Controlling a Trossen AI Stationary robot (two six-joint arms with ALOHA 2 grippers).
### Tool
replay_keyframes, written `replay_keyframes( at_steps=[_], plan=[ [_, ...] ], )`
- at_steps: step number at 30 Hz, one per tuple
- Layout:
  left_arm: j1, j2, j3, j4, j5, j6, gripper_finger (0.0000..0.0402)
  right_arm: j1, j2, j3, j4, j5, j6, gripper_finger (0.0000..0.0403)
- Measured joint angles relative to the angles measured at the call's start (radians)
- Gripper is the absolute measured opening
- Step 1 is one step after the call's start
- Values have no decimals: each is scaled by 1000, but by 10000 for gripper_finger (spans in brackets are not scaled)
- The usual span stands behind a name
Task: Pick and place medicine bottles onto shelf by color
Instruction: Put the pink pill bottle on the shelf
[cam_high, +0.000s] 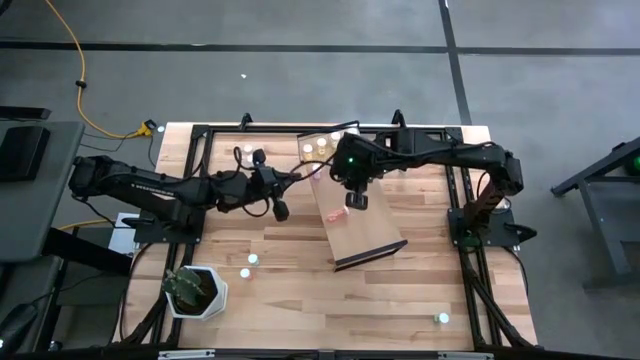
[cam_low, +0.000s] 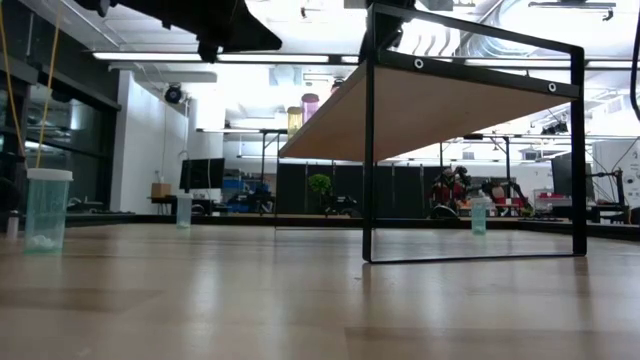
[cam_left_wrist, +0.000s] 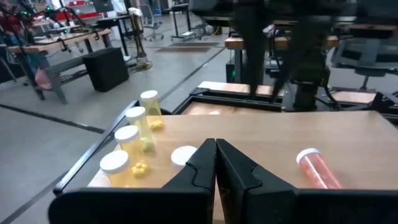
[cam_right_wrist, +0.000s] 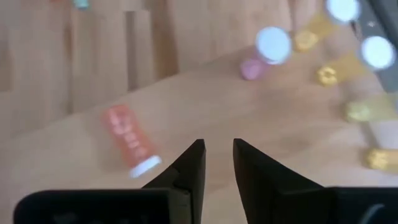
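High view has the right claw (cam_high: 356, 201) hovering over the long tilted light-wood shelf (cam_high: 365, 235), jaws slightly parted and empty, beside a red white-capped bottle (cam_high: 334, 214) lying toppled, long axis across the board, while the left claw (cam_high: 281, 210) sits pinched closed beside the shelf.

No readable text, label or number shows anywhere.

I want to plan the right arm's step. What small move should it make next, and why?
Probably shift the right claw sideways over the red bottle and turn to straddle it. That bottle lies on its side on the shelf, beside the slightly parted fingers, not between them, while the yellow bottles stand upright.
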Motion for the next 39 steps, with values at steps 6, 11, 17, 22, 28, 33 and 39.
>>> replay_keyframes(
  at_steps=[6,11,17,22,28,33,39],
  plan=[
    [1,0,0,0,0,-8,0,99,0,-8,3,-6,35,72],
    [0,0,0,1,16,-22,0,153,15,-8,-101,91,78,116],
    [0,0,0,10,26,-27,0,155,94,-8,-117,63,39,226],
    [0,0,0,9,27,-26,0,154,151,-8,-116,53,-38,277],
    [0,0,0,8,27,-26,0,150,167,-8,-92,54,-60,281],
    [0,0,0,7,27,-26,0,150,167,-8,-85,55,-58,266],
    [0,0,0,7,27,-26,0,150,167,-8,-93,55,-58,201]
  ],
)
